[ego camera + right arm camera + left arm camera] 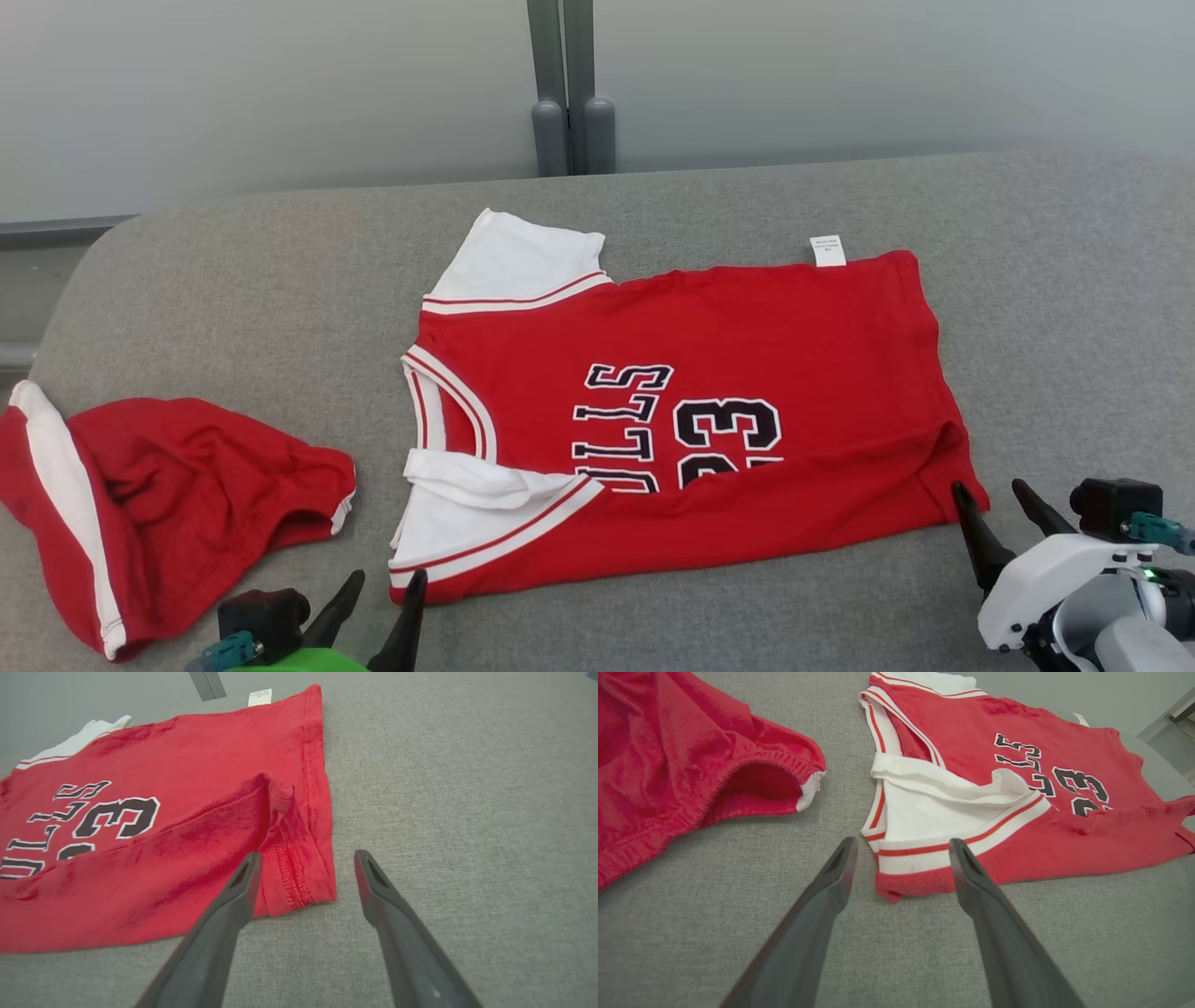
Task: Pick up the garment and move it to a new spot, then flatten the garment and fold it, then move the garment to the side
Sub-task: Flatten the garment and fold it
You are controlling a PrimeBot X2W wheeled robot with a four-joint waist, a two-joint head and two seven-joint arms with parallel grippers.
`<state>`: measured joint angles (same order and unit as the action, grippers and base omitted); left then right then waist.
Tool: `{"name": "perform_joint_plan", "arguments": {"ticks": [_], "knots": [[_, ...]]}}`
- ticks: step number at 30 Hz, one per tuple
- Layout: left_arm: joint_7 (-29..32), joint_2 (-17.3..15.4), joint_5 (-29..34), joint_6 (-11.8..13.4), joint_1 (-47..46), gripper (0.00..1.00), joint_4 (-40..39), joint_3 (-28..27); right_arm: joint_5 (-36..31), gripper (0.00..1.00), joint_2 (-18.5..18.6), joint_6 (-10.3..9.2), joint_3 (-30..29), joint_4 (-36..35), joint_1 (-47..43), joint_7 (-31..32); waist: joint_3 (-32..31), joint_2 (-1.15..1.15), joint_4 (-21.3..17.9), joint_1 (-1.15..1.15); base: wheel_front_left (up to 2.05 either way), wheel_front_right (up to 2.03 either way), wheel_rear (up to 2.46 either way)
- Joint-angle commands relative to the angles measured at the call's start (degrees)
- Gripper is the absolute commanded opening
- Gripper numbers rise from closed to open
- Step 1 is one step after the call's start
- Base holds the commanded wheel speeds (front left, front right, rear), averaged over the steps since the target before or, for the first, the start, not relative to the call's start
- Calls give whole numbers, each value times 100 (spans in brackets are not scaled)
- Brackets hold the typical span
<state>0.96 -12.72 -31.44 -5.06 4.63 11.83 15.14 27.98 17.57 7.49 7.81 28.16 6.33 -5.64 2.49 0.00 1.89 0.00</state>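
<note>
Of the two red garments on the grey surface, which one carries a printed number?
The jersey in the middle: it shows a black 23 and lettering. The shorts on the robot's left are plain red with a white stripe and lie crumpled.

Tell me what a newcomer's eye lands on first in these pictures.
A red jersey with white sleeves and a black 23 lies spread on the grey fabric surface, its near edge folded over. Crumpled red shorts with a white stripe lie to its left. The open left hand and right hand point at its near corners.
</note>
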Motion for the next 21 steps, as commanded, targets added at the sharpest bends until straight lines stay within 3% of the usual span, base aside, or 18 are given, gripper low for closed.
{"name": "perform_joint_plan", "arguments": {"ticks": [1,14,21], "knots": [[85,-51,-56,-37,-122,100,27,29,-3,100,49,1,64,102,144,43,70,0,45,0,0,0,0],[546,30,-237,-150,-638,100,485,431,139,100,45,1,599,1119,907,245,394,0,201,0,0,0,0],[578,99,-298,0,-841,100,976,343,290,100,45,1,806,1363,964,290,402,0,138,0,0,0,0]]}}
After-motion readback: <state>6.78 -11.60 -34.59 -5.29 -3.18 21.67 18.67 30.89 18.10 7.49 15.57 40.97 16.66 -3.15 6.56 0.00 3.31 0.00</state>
